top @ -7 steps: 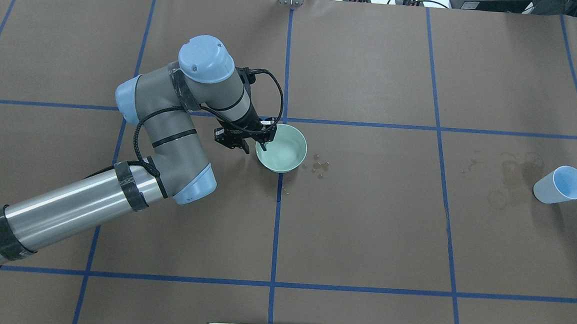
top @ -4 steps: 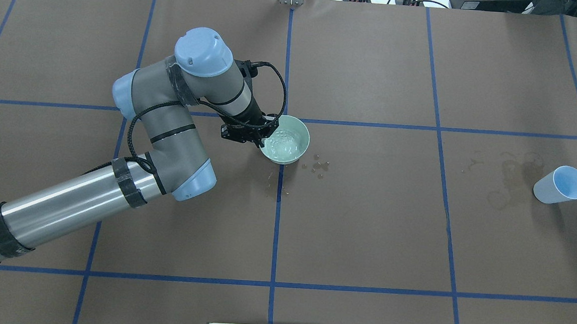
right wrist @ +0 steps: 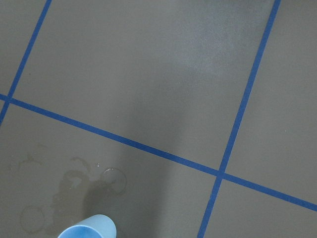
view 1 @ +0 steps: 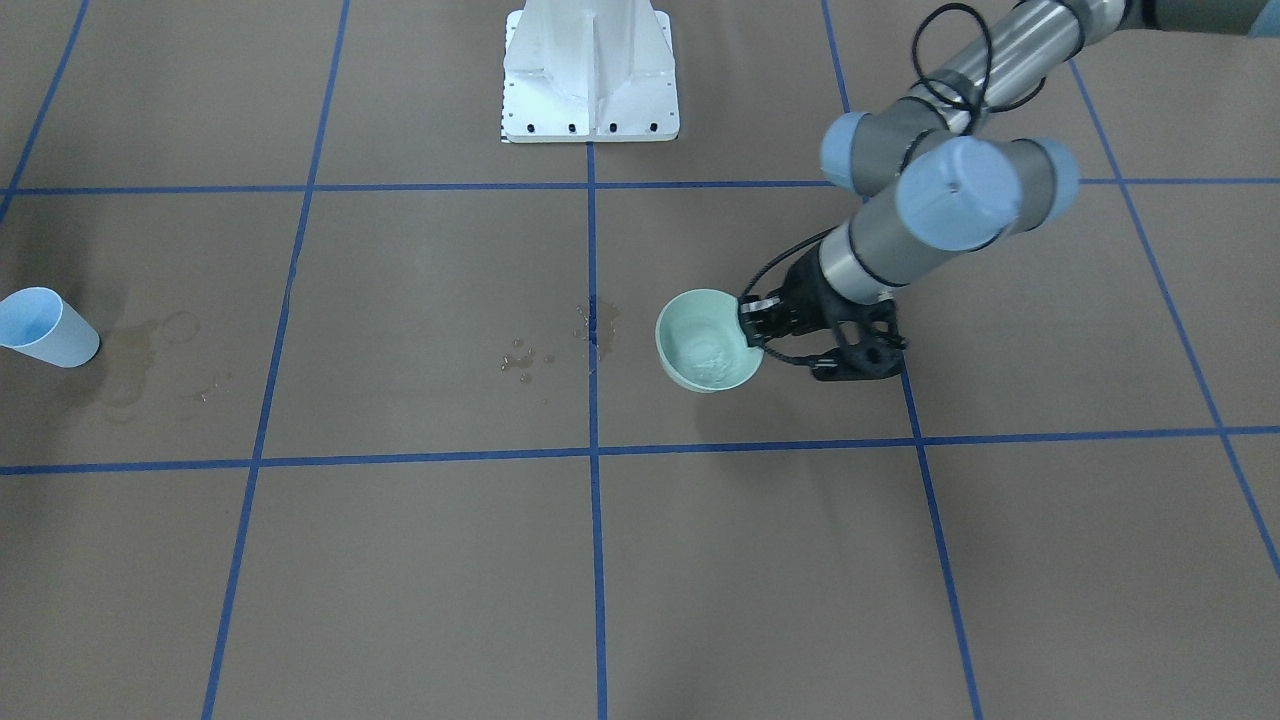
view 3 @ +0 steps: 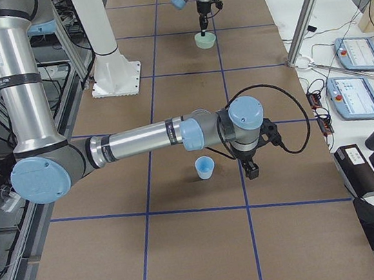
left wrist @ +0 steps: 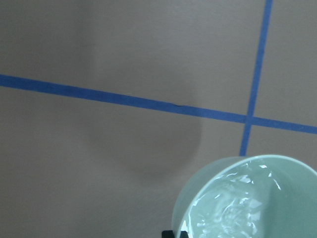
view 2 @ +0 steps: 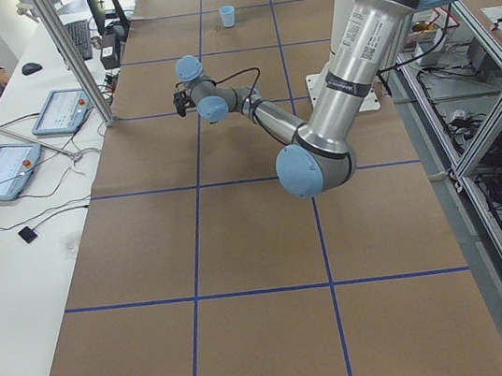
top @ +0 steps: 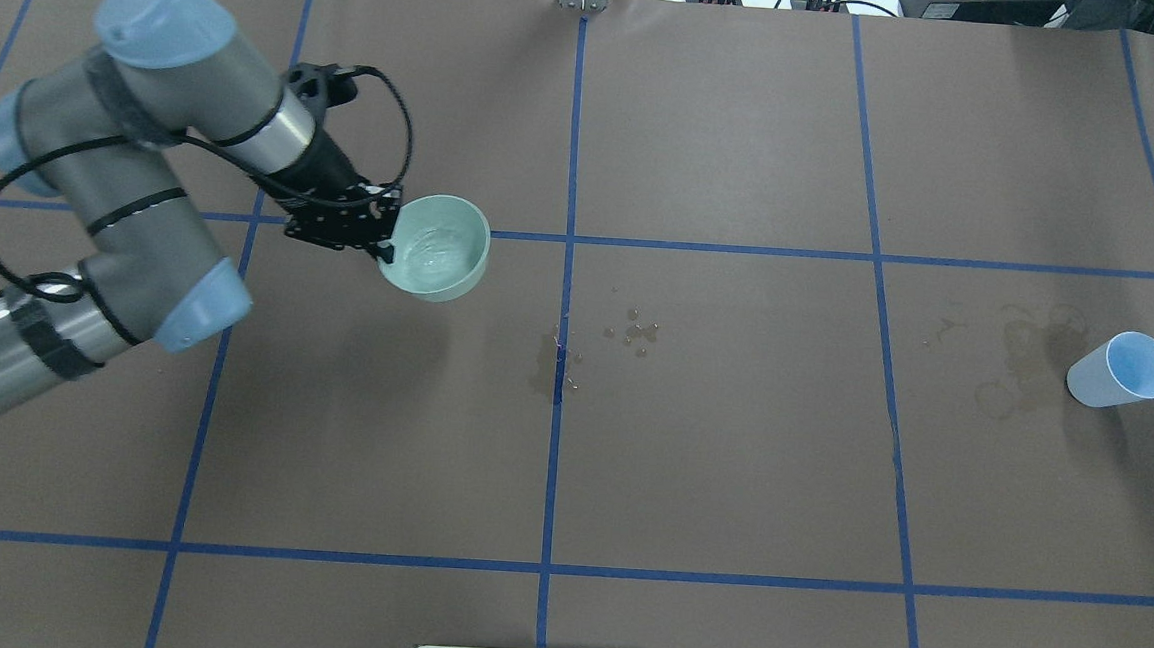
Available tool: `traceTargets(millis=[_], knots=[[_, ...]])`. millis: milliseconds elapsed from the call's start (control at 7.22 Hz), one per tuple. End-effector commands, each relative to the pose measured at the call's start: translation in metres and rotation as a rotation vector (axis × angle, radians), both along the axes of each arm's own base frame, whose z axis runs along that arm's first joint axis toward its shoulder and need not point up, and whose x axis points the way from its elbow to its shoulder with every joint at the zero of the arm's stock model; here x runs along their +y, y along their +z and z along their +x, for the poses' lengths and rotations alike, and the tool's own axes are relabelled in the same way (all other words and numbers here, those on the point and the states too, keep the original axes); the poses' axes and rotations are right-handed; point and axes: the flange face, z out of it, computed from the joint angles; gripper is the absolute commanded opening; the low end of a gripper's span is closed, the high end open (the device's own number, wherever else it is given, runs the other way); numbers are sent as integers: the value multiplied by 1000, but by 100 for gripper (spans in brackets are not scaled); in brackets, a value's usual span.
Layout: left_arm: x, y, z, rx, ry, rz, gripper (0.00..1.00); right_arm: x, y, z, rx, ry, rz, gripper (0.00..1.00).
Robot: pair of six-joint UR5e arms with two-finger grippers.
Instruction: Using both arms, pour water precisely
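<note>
Since the left gripper has its jaws clamped on the rim of the mint bowl, the bowl hangs from that one edge, roughly level. The offset shadow in the wrist view suggests it is clear of the table. The level hold keeps the water inside, where it shows as rippled glints. Droplets lie near the centre line. The blue cup stands upright, well apart, beside wet stains. The right gripper waits well above the table, off to the cup's side. Its jaws stand wide open.
</note>
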Motion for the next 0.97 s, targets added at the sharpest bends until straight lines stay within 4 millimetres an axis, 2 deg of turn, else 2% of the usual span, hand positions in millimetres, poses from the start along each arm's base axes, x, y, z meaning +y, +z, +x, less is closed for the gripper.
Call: traceTargets(millis=[0, 139, 277, 554, 831], knots=[[23, 118, -116, -30, 72, 112, 0, 0, -1, 0, 0, 0, 1, 100], [37, 166, -143, -62, 107, 152, 0, 0, -1, 0, 0, 1, 1, 100], [43, 200, -174, -86, 116, 180, 0, 1, -5, 0, 1, 5, 5, 100], [42, 263, -201, -125, 155, 202, 0, 4, -9, 0, 0, 10, 9, 100], [40, 282, -208, -139, 153, 181, 0, 8, -18, 0, 0, 10, 10, 100]])
